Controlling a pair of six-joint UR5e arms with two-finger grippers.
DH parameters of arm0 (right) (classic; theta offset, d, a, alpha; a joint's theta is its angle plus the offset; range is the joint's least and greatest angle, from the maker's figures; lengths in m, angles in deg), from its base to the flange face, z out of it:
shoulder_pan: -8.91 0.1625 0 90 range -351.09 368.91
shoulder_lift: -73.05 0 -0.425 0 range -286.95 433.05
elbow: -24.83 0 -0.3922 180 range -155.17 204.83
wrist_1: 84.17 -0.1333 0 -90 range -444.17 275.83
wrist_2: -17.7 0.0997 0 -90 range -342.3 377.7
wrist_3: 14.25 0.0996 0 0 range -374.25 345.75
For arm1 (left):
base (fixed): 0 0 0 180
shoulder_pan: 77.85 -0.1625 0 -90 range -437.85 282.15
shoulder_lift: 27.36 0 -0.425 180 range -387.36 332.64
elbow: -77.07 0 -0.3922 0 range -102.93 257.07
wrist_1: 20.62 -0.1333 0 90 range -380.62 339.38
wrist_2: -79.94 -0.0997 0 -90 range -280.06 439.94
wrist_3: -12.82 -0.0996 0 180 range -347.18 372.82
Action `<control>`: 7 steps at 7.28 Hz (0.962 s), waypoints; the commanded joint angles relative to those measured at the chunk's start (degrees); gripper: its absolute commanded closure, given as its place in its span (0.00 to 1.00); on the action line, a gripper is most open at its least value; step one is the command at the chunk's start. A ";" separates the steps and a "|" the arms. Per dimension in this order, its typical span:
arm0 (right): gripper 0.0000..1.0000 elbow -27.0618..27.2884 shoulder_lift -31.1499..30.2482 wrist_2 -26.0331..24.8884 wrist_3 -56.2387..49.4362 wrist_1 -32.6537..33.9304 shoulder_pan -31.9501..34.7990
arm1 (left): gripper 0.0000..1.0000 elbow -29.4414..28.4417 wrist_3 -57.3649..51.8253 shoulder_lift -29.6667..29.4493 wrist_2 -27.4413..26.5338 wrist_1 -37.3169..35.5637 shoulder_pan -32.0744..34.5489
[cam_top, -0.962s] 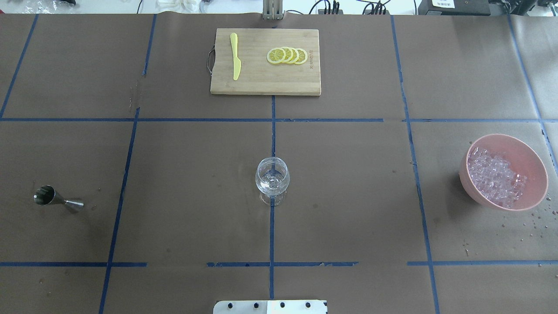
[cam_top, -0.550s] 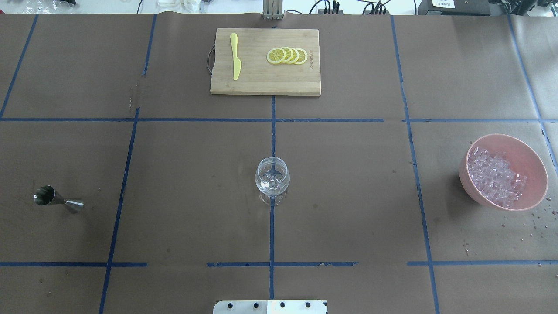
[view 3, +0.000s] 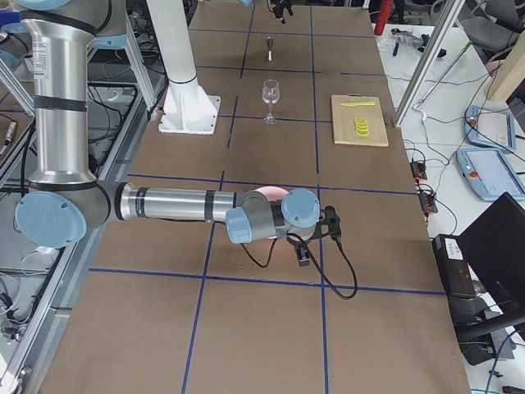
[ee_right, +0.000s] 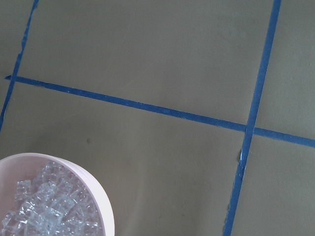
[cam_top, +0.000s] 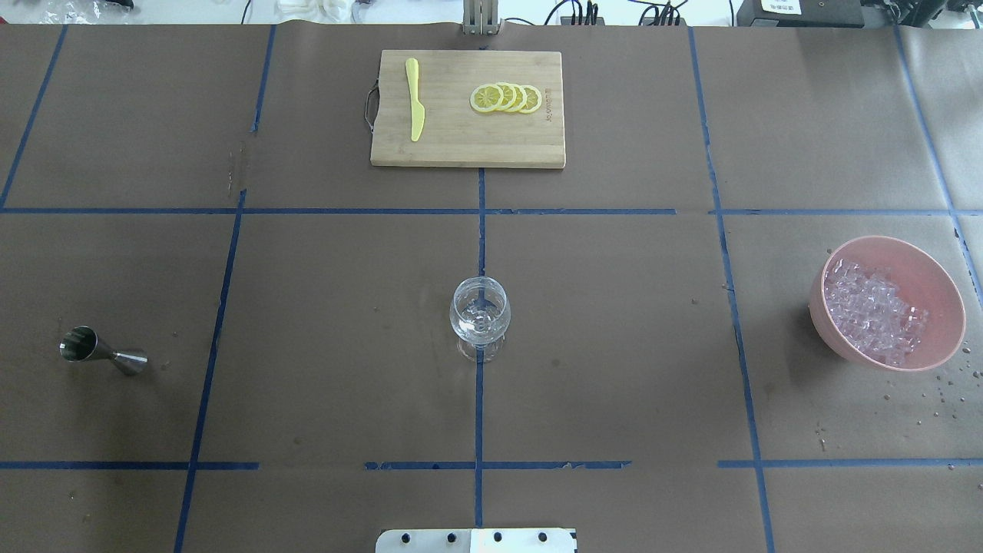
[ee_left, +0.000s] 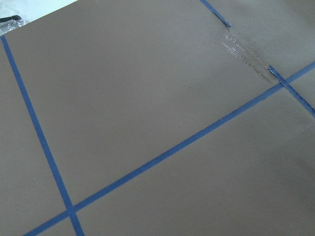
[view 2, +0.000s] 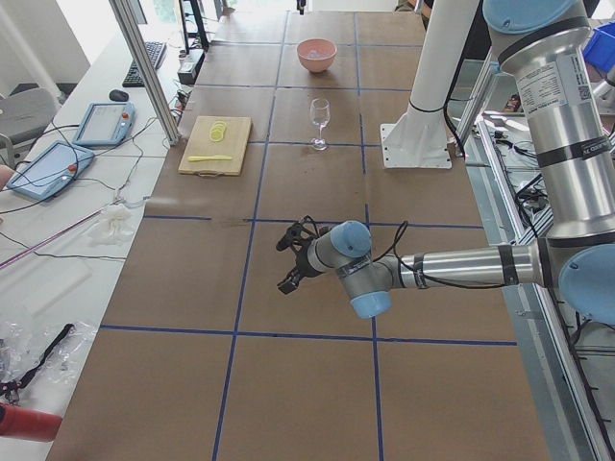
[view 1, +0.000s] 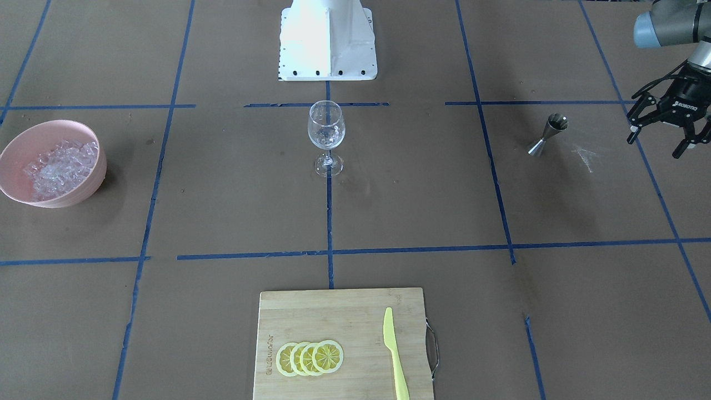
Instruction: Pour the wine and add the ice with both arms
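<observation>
Change: over the last second nothing shifts in the overhead view and no arm enters it. You can judge the task barely begun, with pouring and icing both ahead.
Left gripper [view 1: 660, 139]: fingers spread and empty, hanging above the worktop [cam_top: 614, 346]. The steel jigger [view 1: 547, 133] stands upright near it, between it and the wine glass [cam_top: 479, 311].
Right gripper [view 3: 297, 241]: you see it only from the side, so its opening cannot be told. The ice [cam_top: 872, 311] lies in the pink bowl [cam_top: 941, 296] near it, partly behind the right arm [view 3: 172, 203].
Wine glass: well apart from both grippers; it looks empty.
Worktop: brown paper, blue tape grid, droplets [cam_top: 933, 395] beside the bowl.
Room: cutting board [cam_top: 461, 146] with lemon slices [cam_top: 507, 98] and yellow knife [cam_top: 415, 100] beyond the glass; tablets [view 2: 101, 123] on a side bench.
</observation>
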 commanded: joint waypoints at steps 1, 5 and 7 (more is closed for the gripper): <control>0.00 0.72 -0.09 0.08 0.00 0.06 0.00 | 0.02 -0.02 6.29 4.10 -15.10 2.17 -11.17; 0.00 2.05 -0.70 0.16 0.00 0.06 0.00 | 0.02 0.07 24.91 6.65 -25.96 7.50 -28.06; 0.00 2.05 -0.96 2.17 -0.09 0.06 0.00 | 0.02 0.16 28.70 7.90 -35.96 9.99 -36.84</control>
